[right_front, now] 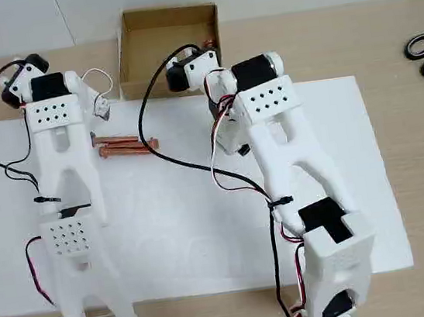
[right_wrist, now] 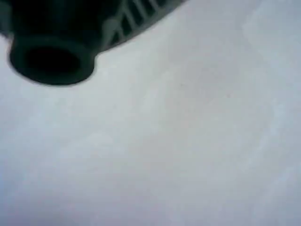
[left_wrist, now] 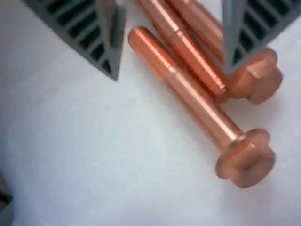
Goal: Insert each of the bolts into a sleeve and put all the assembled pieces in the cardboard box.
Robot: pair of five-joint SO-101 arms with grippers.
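Spread around loose copper bolts (left_wrist: pixel 202 108), the left claw (left_wrist: pixel 171 73) hangs while the right claw (right_front: pixel 227 134) pinches a black sleeve (right_wrist: pixel 51 61); nothing seems assembled or boxed yet.

High view down over table (right_front: pixel 383 34), wrist views close above sheet (right_wrist: pixel 188 141), bolts (left_wrist: pixel 188 96) shared

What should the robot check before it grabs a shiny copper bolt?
1. Left gripper open: ok.
2. Copper bolts lying between its fingers: ok.
3. Just one bolt in the gap: not ok, several lie side by side.
4. Black tube-shaped sleeve held firmly: cannot tell.
5. Brown cardboard box open on top: ok.
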